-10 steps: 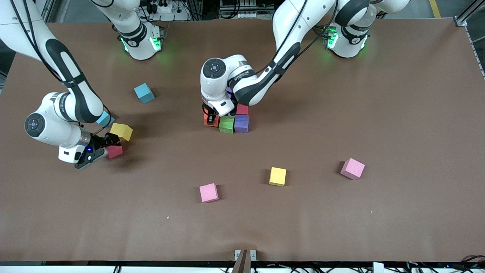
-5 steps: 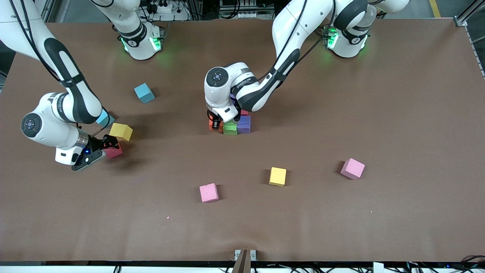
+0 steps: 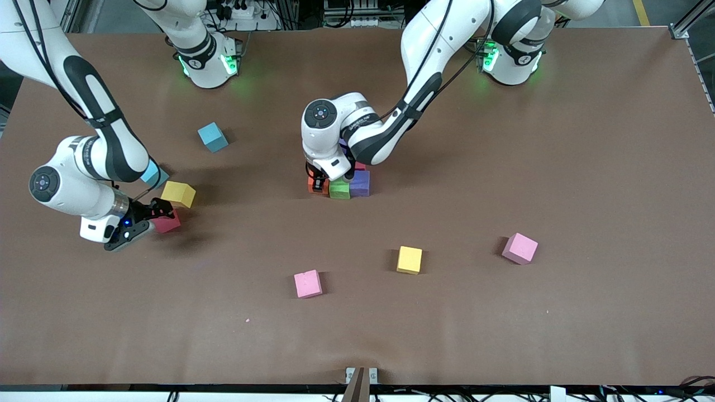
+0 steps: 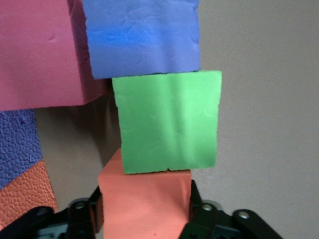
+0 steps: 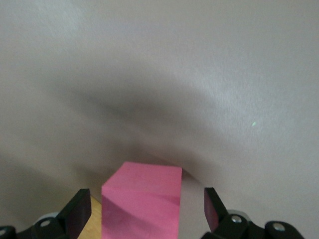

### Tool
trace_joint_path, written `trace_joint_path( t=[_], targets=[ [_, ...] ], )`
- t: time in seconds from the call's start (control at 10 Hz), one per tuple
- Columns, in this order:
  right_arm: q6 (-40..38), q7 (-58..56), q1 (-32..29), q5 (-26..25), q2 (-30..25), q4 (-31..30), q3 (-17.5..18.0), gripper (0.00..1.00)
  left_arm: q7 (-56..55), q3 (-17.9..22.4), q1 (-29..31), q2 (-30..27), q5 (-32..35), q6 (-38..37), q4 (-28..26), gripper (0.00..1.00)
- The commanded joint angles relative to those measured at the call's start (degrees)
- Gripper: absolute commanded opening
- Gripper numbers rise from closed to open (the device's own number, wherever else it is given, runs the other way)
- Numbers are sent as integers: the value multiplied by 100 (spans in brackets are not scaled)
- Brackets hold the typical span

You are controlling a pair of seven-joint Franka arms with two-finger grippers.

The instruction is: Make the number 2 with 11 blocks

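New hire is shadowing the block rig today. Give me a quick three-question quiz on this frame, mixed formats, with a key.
1. True or false: the right gripper is open, fingers either side of the red block.
2. Which block sits between the orange block and the purple block in the row at the left gripper? A) yellow B) green C) light blue
3. How many pink blocks lie loose nearer the front camera than that row?

Key: 1 true; 2 B, the green block; 3 two, at and.
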Motion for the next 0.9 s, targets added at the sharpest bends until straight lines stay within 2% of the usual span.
trace_joint_path(
  t=[0.0,0.2,0.3,0.4,0.5,0.7,0.8],
  targets=[
    [117,-16,-209,-28,-49,-186,136,100,-10,97,-141,-29,-58,-50,126,100],
    [685,-7,-218,-28,-31,-440,118,100,-1,97,-97,-283,-58,-471,126,100],
    [828,36,-218,-28,-40,-511,118,79,8,97,-45,-484,-58,-725,126,100],
    [821,37,-209,-28,-66,-503,118,53,78,158,60,-721,-49,-1006,117,100],
    [804,37,-209,-36,-84,-486,127,41,366,211,209,-933,-31,-1235,109,100],
    [690,28,-148,-45,-267,-425,171,24,710,334,604,-1066,327,-1325,12,100],
    [419,80,-51,-37,-373,-259,319,23,876,334,833,-1075,668,-1343,-14,100]
  ],
)
